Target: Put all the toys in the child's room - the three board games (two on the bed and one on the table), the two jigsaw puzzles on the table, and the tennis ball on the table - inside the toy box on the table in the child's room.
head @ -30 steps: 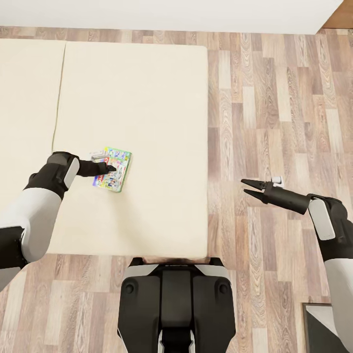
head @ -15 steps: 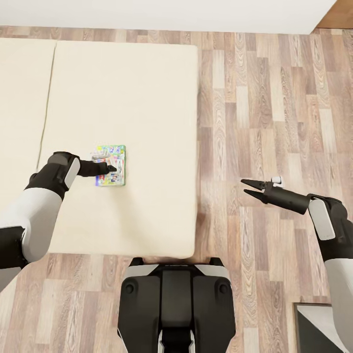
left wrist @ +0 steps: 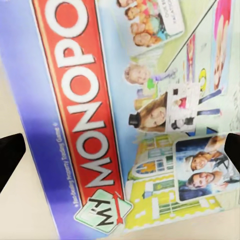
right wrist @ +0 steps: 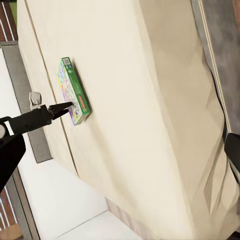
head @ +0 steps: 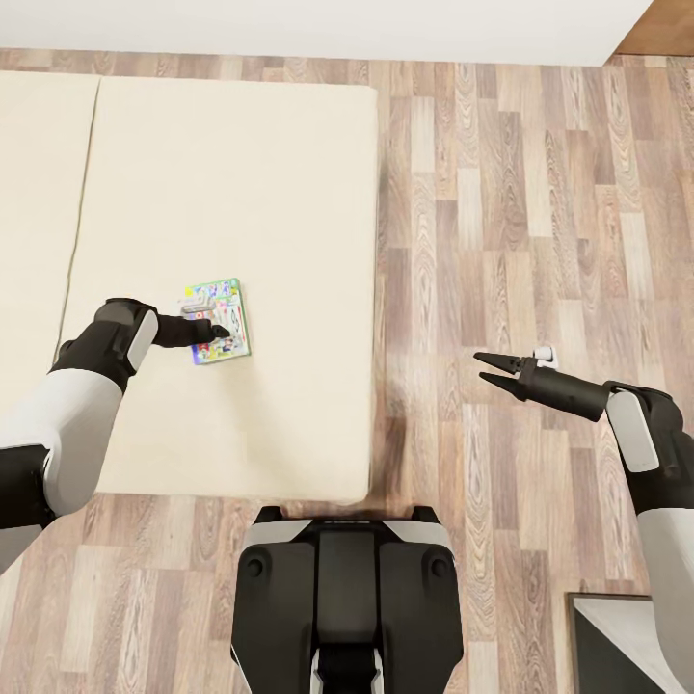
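One board game (head: 218, 320), a flat box with a busy cover reading "MONOPOLY" (left wrist: 125, 120), lies on the cream bed (head: 270, 193) near its front right part. My left gripper (head: 220, 331) hovers open just over the box, its dark fingertips (left wrist: 10, 152) wide apart on either side of the cover. The right wrist view shows the same box (right wrist: 74, 92) with the left gripper's tip (right wrist: 64, 107) at its edge. My right gripper (head: 487, 371) is open with nothing in it, held over the wood floor to the right of the bed.
Wood-plank floor (head: 540, 212) runs along the bed's right side and front. A white wall (head: 337, 24) lies beyond the bed. A dark-framed grey surface (head: 627, 646) pokes in at the bottom right corner. My base (head: 344, 598) stands at the bed's front edge.
The whole view has shifted, so the bed sits further left in the picture. Both arms keep their pose. The board game has turned slightly under the left gripper.
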`<state>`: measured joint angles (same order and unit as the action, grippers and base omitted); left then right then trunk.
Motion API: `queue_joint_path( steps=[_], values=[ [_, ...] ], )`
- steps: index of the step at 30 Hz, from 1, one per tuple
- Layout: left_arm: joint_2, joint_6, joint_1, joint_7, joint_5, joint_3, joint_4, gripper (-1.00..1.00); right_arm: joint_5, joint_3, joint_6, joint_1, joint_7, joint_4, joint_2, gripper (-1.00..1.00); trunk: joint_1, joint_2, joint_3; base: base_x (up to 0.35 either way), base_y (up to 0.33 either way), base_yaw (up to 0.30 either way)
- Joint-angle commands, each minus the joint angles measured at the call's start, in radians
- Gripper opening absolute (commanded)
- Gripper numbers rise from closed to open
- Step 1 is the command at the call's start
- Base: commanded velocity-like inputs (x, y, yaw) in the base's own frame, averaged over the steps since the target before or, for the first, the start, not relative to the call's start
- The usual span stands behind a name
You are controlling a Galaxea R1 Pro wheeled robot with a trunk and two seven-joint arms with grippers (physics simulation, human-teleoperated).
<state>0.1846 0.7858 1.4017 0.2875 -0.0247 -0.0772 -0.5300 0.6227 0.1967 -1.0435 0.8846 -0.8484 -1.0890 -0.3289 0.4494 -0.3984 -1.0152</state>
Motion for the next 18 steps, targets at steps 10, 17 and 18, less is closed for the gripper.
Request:
queue_joint_path(
  steps=[10,17,18],
  values=[
    [-0.001,0.005,0.0,0.004,-0.004,-0.006,-0.001,1.0,-0.005,0.001,-0.004,0.001,-0.006,0.001,0.001,1.0,0.001,-0.002,-0.001,-0.001,-0.038,0.0],
    [-0.001,0.006,0.0,0.004,-0.004,-0.006,-0.001,1.0,-0.005,0.001,-0.004,0.001,-0.006,0.001,0.001,1.0,0.001,-0.002,-0.001,0.0,-0.153,0.0],
    [-0.001,0.006,0.0,0.004,-0.004,-0.006,-0.001,1.0,-0.005,0.001,-0.004,0.001,-0.006,0.001,0.001,1.0,0.001,-0.002,-0.001,0.0,-0.048,0.0]
  ],
)
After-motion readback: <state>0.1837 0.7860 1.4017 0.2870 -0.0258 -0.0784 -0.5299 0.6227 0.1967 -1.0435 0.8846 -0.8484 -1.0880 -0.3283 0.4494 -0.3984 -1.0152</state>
